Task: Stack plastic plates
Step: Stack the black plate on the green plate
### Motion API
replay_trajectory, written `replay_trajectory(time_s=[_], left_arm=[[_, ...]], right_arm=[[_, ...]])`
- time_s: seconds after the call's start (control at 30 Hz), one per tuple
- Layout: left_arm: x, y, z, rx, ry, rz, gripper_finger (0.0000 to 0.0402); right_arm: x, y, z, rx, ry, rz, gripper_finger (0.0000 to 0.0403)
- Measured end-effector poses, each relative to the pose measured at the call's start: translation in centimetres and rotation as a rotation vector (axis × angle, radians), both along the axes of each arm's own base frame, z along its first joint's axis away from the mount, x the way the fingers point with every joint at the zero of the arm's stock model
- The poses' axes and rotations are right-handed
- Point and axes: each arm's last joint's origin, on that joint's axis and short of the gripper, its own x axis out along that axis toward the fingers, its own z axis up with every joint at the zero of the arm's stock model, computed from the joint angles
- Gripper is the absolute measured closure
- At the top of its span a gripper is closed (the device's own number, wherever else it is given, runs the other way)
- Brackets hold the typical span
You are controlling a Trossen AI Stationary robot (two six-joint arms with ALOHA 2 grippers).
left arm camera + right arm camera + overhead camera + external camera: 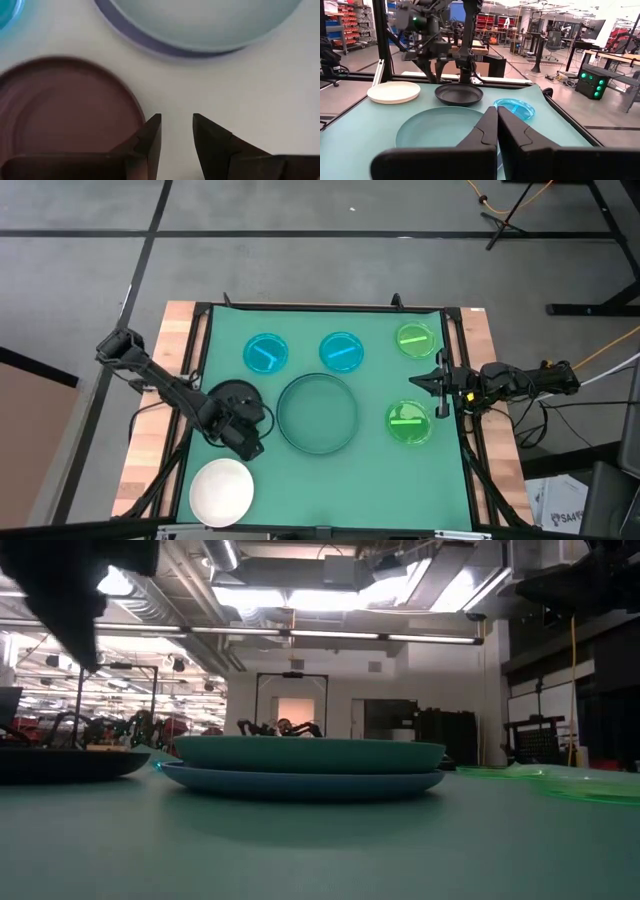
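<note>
So the big dark green plate (318,412) is sitting dead center on the tabletop (330,490), nested right on top of the large blue plate (300,782). You can only really see the blue one from the low and wrist views, where its rim pokes out underneath.

The black plate (232,397) is just to the left of that stack, flat on the mat and mostly hidden under the left arm from above. The white plate (222,489) is at the front left corner, well apart from the others.

Along the back there are two small cyan plates (266,353) (342,352) side by side, with a small green one (415,340) at the back right. The other small green plate (410,422) is on the right, near the stack.

The left claw (176,137) hovers well above the table, right at the black plate's edge, on the side facing the stack. Its fingers are slightly apart with nothing between them. One finger looks to be over the plate's rim, but it's not touching.

The right claw (440,384) is out at the right edge of the mat between the two green plates, pointing in toward the middle. Its fingers are pressed together and it's holding nothing.
</note>
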Motion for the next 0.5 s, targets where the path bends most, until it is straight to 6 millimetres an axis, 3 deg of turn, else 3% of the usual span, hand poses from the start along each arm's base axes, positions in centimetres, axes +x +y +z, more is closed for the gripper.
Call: replay_trajectory(time_s=[0.5], left_arm=[[1.0, -1.4, -5.2, 0.053, 0.300, -0.043, 0.0298]], right_arm=[[0.0, 0.0, 0.0, 0.000, 0.000, 0.000, 0.0402]])
